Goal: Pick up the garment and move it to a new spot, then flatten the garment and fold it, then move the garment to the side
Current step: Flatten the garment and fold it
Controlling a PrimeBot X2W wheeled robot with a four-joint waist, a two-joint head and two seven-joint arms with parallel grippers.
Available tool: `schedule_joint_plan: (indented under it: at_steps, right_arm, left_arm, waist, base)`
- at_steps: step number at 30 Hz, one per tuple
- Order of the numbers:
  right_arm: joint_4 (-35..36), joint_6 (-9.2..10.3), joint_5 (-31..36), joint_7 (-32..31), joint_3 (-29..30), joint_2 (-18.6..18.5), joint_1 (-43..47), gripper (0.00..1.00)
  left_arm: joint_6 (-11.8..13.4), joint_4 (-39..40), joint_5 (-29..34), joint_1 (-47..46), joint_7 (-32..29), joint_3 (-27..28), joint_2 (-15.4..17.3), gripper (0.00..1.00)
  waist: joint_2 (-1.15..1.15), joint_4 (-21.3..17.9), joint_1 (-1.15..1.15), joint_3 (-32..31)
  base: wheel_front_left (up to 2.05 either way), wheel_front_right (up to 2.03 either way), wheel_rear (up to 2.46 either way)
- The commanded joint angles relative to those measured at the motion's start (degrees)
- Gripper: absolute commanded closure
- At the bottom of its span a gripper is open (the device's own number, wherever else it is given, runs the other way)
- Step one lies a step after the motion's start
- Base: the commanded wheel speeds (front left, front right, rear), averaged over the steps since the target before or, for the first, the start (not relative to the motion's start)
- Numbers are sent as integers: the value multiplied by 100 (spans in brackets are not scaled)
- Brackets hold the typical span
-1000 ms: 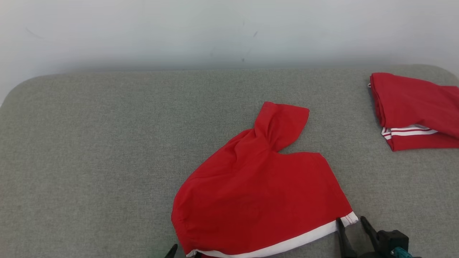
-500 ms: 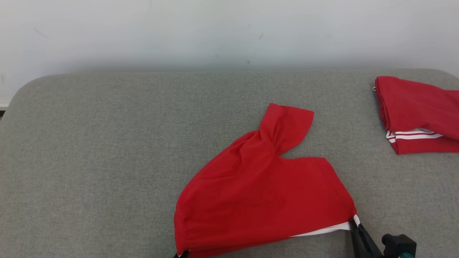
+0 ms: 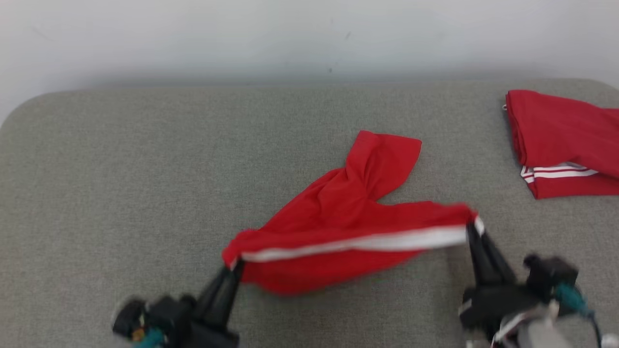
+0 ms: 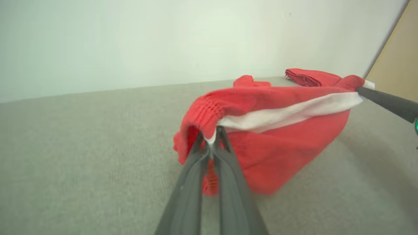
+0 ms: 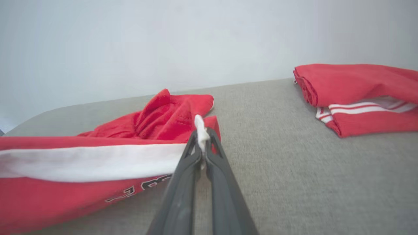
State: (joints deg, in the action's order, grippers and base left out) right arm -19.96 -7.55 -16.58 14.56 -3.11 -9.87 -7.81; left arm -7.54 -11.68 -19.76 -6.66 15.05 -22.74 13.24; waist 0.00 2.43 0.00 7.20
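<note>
Red garment (image 3: 338, 208) strung between two corners of its white-banded hem, near edge held up, far end lying on the grey surface (image 3: 121, 169). Left gripper (image 3: 235, 267) and right gripper (image 3: 471, 229) each have fingers pinched on a corner. Folded red garment (image 3: 566, 140) lies apart at far right.

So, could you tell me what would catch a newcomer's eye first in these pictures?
The bright red garment with its white band, stretched in the middle between the left gripper and the right gripper, each shut on a corner. Then a second red garment with white stripes, folded, at the grey surface's far right.
</note>
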Motion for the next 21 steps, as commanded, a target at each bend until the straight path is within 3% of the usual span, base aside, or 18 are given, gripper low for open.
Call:
schedule_joint_plan:
  at_steps: [1, 5, 6, 11, 18, 21]
  right_arm:
    - [118, 16, -155, -117, -129, -171, -477, 100]
    - [192, 16, -491, -472, -378, -400, -1736, 100]
    - [192, 16, -491, -472, -378, -400, -1736, 100]
    - [-100, 15, -1036, -1018, -307, -338, -3681, 100]
    - [-1114, 15, -1398, -1678, -125, -22, -6453, 100]
    - [-1655, 15, -1297, -1759, 56, 83, -7525, 100]
  left_arm:
    - [15, 122, -81, -586, 16, -181, 297, 100]
    - [15, 254, -439, -2116, -177, -745, 942, 100]
    - [15, 254, -439, -2116, -177, -745, 942, 100]
    - [15, 137, -1226, -4279, -611, -1198, 1515, 100]
    - [15, -681, -2364, -7025, -1067, -1745, 1800, 100]
    - [15, -1107, -2764, -7998, -1136, -1803, 1732, 100]
  waist:
    - [0, -49, 0, 171]
    - [0, -134, 0, 598]
    - [0, -134, 0, 598]
    - [0, -241, 0, 1304]
    - [0, -387, 0, 2148]
    - [0, -422, 0, 2445]
  base:
    - [0, 0, 0]
    - [0, 0, 0]
    - [0, 0, 0]
    - [0, 0, 0]
    - [0, 0, 0]
    - [0, 0, 0]
